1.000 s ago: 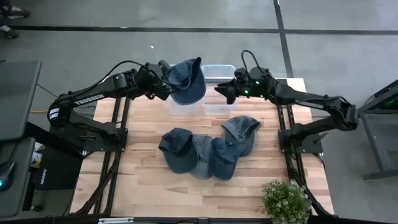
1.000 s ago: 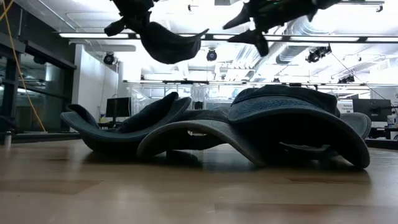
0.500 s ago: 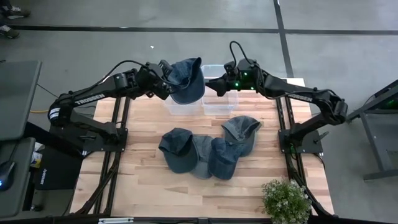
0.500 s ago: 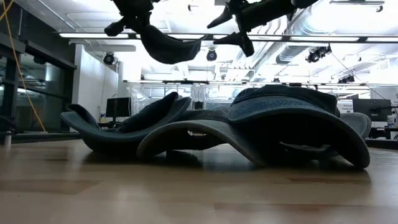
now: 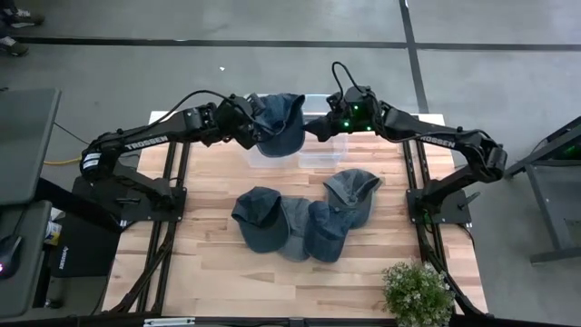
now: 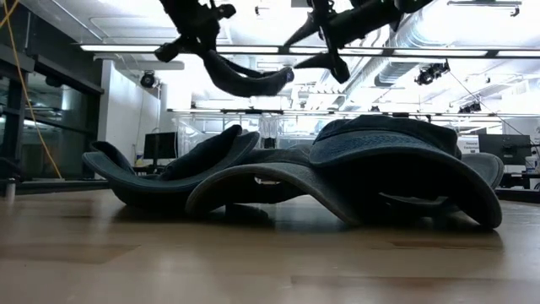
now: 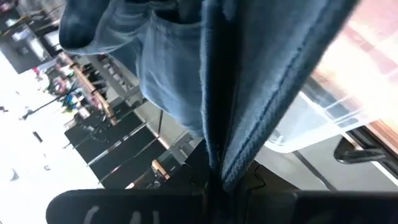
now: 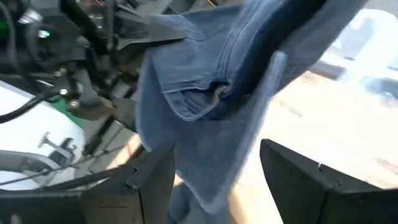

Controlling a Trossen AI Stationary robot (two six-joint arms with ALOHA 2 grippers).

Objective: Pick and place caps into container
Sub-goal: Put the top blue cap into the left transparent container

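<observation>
Over the bins: left gripper (image 5: 247, 132) clamps one denim cap (image 5: 277, 125); right gripper (image 5: 313, 127) open beside it.
On table: four caps (image 5: 304, 221) left.

L arm (image 5: 136, 145): black, white TROSSEN txt, blk cable | R arm (image 5: 436, 141): same, green LED
</observation>
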